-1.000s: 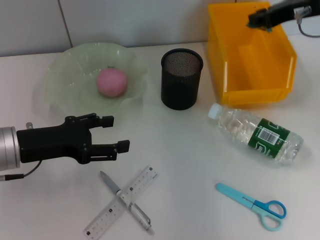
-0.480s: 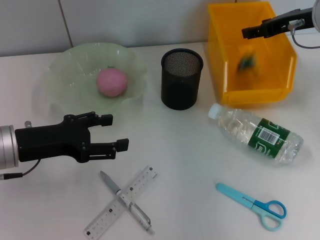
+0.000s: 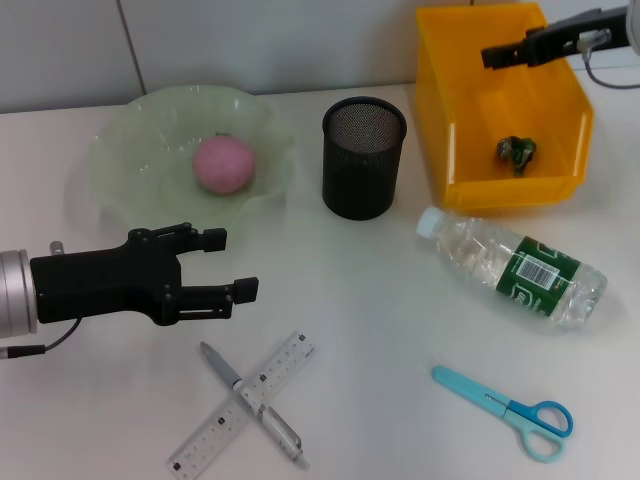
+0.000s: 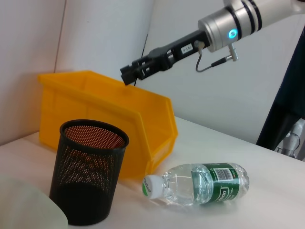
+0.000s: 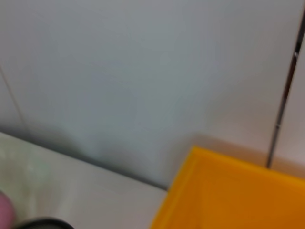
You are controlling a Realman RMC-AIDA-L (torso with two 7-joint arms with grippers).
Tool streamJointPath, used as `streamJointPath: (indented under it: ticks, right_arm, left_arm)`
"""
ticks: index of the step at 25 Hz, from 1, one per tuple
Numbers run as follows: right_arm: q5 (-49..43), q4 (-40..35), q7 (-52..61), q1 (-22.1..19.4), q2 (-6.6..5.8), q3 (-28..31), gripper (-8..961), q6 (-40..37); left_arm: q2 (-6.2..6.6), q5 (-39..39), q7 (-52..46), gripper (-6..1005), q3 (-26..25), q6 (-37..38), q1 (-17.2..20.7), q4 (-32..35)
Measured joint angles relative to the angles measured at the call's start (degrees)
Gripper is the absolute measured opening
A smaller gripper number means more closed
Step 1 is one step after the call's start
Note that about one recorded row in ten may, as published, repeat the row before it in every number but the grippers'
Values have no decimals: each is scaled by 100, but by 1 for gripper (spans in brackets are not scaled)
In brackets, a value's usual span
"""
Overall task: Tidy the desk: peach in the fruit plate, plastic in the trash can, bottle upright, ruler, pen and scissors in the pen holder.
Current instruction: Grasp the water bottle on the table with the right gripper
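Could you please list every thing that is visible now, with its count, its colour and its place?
Round peach: 1, pink, in the fruit plate.
Wavy glass fruit plate: 1, pale green, far left of desk.
Mesh pen holder: 1, black, centre back, upright.
Plastic trash bin: 1, yellow, far right.
Crumpled plastic scrap: 1, dark green, inside the bin.
Clear water bottle: 1, green label, white cap, lying in front of the bin.
Scissors: 1, light blue, near right.
Ruler: 1, clear, near left.
Pen: 1, grey, crossing the ruler.
Left gripper: black, open, in front of the plate.
Right gripper: black, open, above the bin.
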Motion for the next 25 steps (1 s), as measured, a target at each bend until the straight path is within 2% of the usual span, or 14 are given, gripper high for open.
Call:
streamJointPath:
  ticks: [4, 7, 8, 9, 10, 15, 20, 25]
  right_arm:
    - [399, -601, 62, -165, 21, -2, 741, -611]
    - [534, -1194, 253, -240, 19, 15, 742, -1543]
    - [534, -1348, 318, -248, 17, 16, 742, -1851]
    - [514, -1649, 482, -253, -9, 24, 742, -2580]
    - [514, -1649, 482, -253, -9, 24, 743, -2580]
    - [7, -2164, 869, -140, -83, 5, 744, -3876]
    - [-740, -2040, 931, 150, -147, 3, 745, -4716]
    - [-1506, -1594, 941, 383, -170, -108, 746, -4903]
  left_arm:
    - [0, 0, 0, 873, 0, 3, -6, -1]
    - [0, 0, 0, 873, -1, 8, -8, -1]
    - [0, 0, 0, 873, -3, 9, -10, -1]
    - [0, 0, 0, 873, -6, 9, -12, -1]
    - [0, 0, 0, 874, -7, 9, -15, -1]
    - [-1, 1, -5, 874, -16, 9, -28, 24]
    - [-1, 0, -25, 873, -18, 9, -28, 48]
    - [-1, 0, -49, 873, -22, 16, -37, 57]
